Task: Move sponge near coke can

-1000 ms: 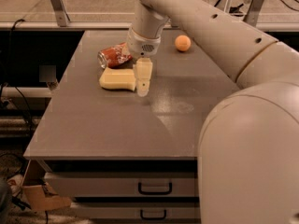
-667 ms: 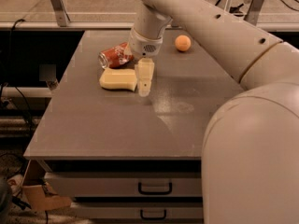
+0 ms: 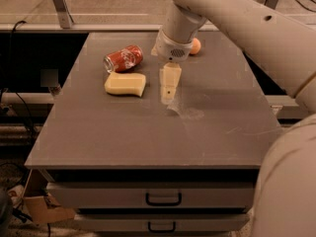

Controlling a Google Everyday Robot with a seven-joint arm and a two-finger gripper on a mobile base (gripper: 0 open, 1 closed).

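The pale yellow sponge (image 3: pixel 126 84) lies flat on the grey table (image 3: pixel 148 132), left of centre. The red coke can (image 3: pixel 123 58) lies on its side just behind the sponge, with a small gap between them. My gripper (image 3: pixel 168 94) hangs down from the cream arm just right of the sponge, low over the table and apart from the sponge. It holds nothing that I can see.
A small orange ball (image 3: pixel 195 46) sits at the back of the table, behind the arm. My large cream arm (image 3: pixel 256 33) fills the upper right. The table has drawers (image 3: pixel 163 199) at the front; a cardboard box (image 3: pixel 42 209) lies on the floor at lower left.
My gripper has moved right, away from the sponge's right end, leaving a gap. The sponge and can have not moved.
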